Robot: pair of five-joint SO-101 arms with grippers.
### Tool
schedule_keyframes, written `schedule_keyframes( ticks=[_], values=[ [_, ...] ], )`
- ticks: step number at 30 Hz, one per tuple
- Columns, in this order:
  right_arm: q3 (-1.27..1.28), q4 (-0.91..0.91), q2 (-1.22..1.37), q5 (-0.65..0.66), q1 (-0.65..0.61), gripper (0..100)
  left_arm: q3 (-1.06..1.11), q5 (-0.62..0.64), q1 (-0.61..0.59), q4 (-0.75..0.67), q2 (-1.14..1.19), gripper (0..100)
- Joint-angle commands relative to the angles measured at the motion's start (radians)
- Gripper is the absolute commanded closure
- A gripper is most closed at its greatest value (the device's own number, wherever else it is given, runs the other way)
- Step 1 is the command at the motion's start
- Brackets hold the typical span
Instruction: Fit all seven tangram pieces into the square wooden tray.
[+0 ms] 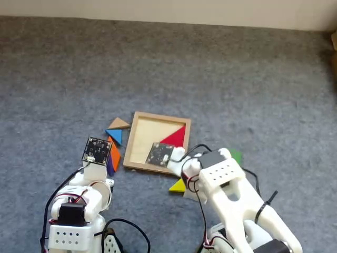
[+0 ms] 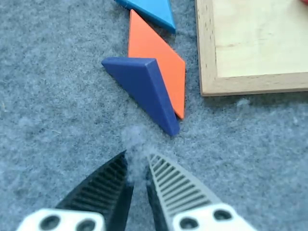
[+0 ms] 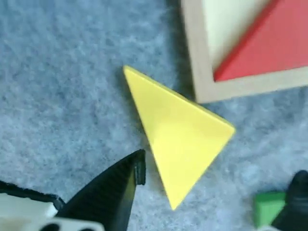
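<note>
**Right gripper**: jaws wide and empty, straddling the yellow triangle. The triangle lies flat on the counter, just beside the tray rim, at lower centre of the high view. Advice: close squarely across two edges, then lift clear of the rim. The red triangle occupies the tray's right side; the left of its floor is bare.

**Left gripper**: nearly closed, holding nothing.

The tray sits mid-counter, with one large triangle inside it against the right wall. Just left of the tray lies a parallelogram, a second triangle touching its outer side. A third triangle lies before the tray's near right corner.
</note>
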Motion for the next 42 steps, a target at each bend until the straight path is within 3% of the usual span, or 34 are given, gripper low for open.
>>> schedule_keyframes(
  ticks=[1,17,24,29,37,42],
  values=[
    [0.045,-0.074,-0.036,-0.012,-0.068,54.3,0.019,-0.006,-0.015,0.005,-0.038,99],
    [0.131,-0.229,-0.030,-0.011,-0.093,54.5,0.019,-0.006,-0.015,0.005,-0.038,99],
    [0.079,-0.226,0.225,-0.012,-0.076,54.5,0.019,-0.006,-0.015,0.005,-0.038,99],
    [-0.045,-0.173,0.266,-0.012,-0.036,54.8,0.019,-0.006,-0.015,0.005,-0.038,99],
    [-0.050,-0.177,0.274,0.043,0.002,72.9,0.019,-0.006,-0.015,0.005,-0.038,99],
    [-0.050,-0.174,0.268,0.048,0.005,75.5,0.019,-0.006,-0.015,0.005,-0.038,99]
  ],
)
